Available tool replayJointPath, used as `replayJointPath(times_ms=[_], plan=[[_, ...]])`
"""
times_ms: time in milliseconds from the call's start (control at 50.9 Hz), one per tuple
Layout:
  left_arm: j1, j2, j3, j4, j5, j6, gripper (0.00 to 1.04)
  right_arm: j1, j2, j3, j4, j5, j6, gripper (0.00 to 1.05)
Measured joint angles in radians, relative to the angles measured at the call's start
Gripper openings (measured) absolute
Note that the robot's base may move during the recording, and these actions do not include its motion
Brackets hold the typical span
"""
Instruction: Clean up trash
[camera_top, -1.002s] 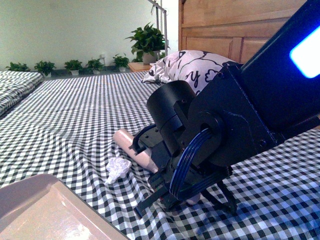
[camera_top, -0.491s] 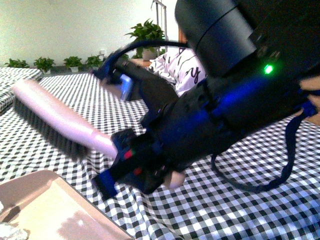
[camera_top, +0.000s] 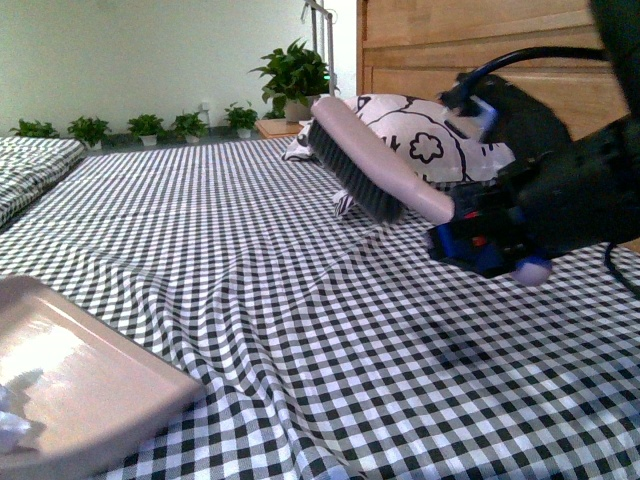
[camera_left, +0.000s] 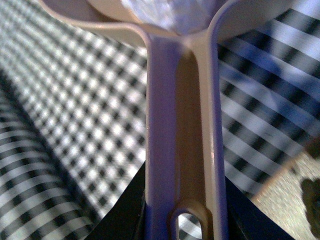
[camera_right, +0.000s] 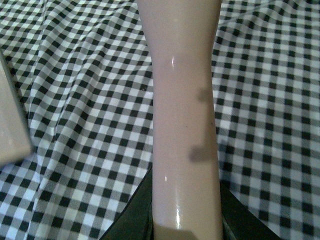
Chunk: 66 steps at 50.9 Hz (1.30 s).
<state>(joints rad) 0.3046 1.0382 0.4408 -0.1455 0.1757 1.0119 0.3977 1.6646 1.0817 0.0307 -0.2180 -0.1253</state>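
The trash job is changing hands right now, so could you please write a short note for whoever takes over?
Right gripper: shut on the brush, held up off the checked bedspread, bristles facing down.
Left gripper: its fingers are barely in view; the dustpan handle runs straight into it, so it appears to be shut on it.
Trash: a white crumpled wad lies in the dustpan at the front view's lower left edge.
Done: no trash shows on the visible bedspread.
Left: empty the dustpan and put down both tools.
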Motion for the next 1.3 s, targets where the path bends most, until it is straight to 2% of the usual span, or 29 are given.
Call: replayJointPath(times_ms=[98, 413, 491, 550, 629, 688, 806, 884, 943, 1061, 1297], plan=[[-0.006, -0.026, 0.011, 0.106, -0.086, -0.254, 0.26, -0.089, -0.114, -0.061, 0.008, -0.024, 0.013, 0.18], [-0.074, -0.147, 0.042, 0.126, -0.211, -0.555, 0.26, -0.314, -0.349, -0.196, 0.061, -0.121, 0.103, 0.18], [-0.134, -0.231, 0.05, 0.105, -0.306, -0.618, 0.26, -0.39, -0.438, -0.249, 0.061, -0.201, 0.139, 0.18], [-0.174, -0.275, 0.051, 0.087, -0.336, -0.639, 0.26, -0.414, -0.48, -0.269, 0.053, -0.241, 0.149, 0.18], [-0.307, -0.383, 0.058, 0.017, -0.426, -0.689, 0.26, -0.454, -0.591, -0.308, 0.018, -0.327, 0.174, 0.18], [-0.426, -0.451, 0.067, -0.025, -0.511, -0.717, 0.26, -0.469, -0.671, -0.325, -0.013, -0.368, 0.195, 0.18], [-0.647, -0.541, 0.072, -0.043, -0.735, -0.729, 0.26, -0.475, -0.788, -0.346, -0.056, -0.377, 0.256, 0.18], [-0.821, -0.59, 0.071, -0.048, -0.903, -0.728, 0.26, -0.462, -0.863, -0.369, -0.073, -0.339, 0.319, 0.18], [-0.908, -0.602, 0.071, -0.029, -0.982, -0.724, 0.26, -0.447, -0.908, -0.383, -0.079, -0.301, 0.371, 0.18], [-0.968, -0.603, 0.059, 0.019, -1.053, -0.705, 0.26, -0.412, -0.967, -0.402, -0.11, -0.239, 0.448, 0.18], [-0.98, -0.607, 0.027, 0.06, -1.127, -0.714, 0.26, -0.333, -1.106, -0.431, -0.186, -0.157, 0.54, 0.18]])
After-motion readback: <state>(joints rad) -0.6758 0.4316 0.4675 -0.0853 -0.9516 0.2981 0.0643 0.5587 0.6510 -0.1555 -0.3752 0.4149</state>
